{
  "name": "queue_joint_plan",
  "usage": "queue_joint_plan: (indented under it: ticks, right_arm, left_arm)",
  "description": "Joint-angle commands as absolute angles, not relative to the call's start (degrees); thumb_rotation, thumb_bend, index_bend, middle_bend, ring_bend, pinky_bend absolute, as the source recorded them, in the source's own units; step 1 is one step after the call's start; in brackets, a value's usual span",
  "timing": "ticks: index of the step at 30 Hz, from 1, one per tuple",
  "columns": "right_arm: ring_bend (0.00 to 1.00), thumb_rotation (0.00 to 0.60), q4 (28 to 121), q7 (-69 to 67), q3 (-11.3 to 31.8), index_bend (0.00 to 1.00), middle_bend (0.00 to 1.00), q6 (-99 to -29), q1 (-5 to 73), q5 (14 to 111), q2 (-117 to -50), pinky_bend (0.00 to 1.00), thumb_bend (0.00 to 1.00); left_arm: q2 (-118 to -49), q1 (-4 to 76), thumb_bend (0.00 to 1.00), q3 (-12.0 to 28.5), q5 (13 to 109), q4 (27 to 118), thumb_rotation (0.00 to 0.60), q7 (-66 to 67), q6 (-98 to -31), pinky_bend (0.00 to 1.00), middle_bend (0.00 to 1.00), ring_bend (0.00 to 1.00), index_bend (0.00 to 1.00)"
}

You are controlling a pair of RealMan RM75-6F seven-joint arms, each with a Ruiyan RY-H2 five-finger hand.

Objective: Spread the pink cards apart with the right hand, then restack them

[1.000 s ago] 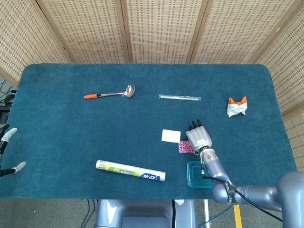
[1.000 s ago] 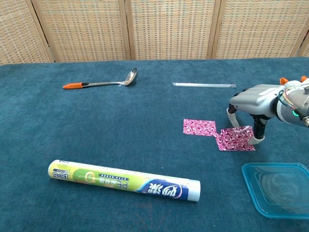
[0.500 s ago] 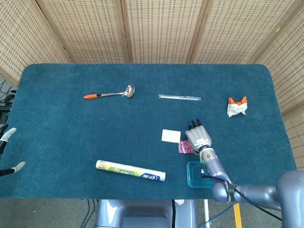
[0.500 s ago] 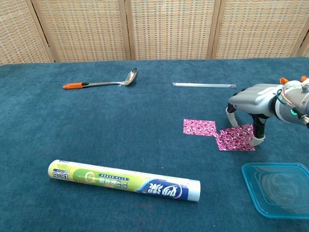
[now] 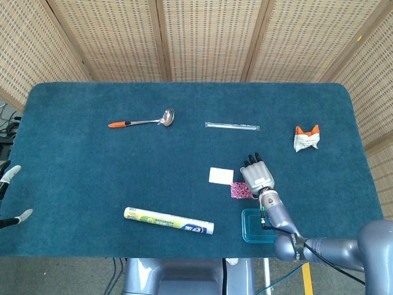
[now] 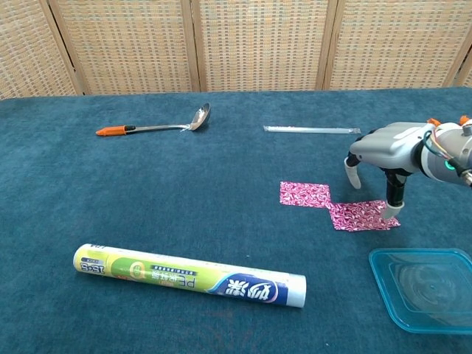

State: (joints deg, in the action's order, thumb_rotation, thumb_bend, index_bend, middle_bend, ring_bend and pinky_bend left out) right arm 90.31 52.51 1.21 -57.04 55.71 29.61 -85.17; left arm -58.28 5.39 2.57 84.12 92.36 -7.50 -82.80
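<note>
Two pink patterned cards lie apart on the blue cloth, touching only at a corner. The far card (image 6: 304,195) lies to the left; in the head view it shows as a pale rectangle (image 5: 221,176). The near card (image 6: 361,216) (image 5: 238,190) lies flat to the right. My right hand (image 6: 385,147) (image 5: 256,174) arches over the near card's right end. The thumb presses on the card's right edge, and the other fingertip is lifted off the cloth. It holds nothing. Only fingertips of my left hand (image 5: 11,193) show at the far left edge, spread and empty.
A roll of plastic wrap (image 6: 189,276) lies at the front left. A clear blue tray (image 6: 428,287) sits at the front right, close to the hand. Farther back are a spoon (image 6: 155,127), a wrapped straw (image 6: 312,130) and an orange-white packet (image 5: 306,138).
My right hand has shifted slightly to the right and risen a little. The near card's right end slid right under its thumb and now lies flatter. The far card stayed put.
</note>
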Motion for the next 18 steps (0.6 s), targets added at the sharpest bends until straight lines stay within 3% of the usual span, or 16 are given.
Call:
queue_joint_plan:
  ticks: [1,18]
  right_arm:
    - [0.00,0.600,90.6,52.6,1.6,0.36,0.18,-57.3,56.1,29.8,-85.1,0.00,0.16]
    - [0.00,0.600,88.9,53.4,5.5,0.36,0.18,-56.7,60.0,27.0,-89.6,0.00,0.15]
  left_arm:
    - [-58.3,5.4,0.14,2.6,84.1,92.4,0.600,-7.5,-82.8,0.00,0.00,0.00,0.08]
    - [-58.2,5.3,0.14,2.6,83.7,92.0,0.600,-7.9,-82.6,0.00,0.00,0.00,0.08]
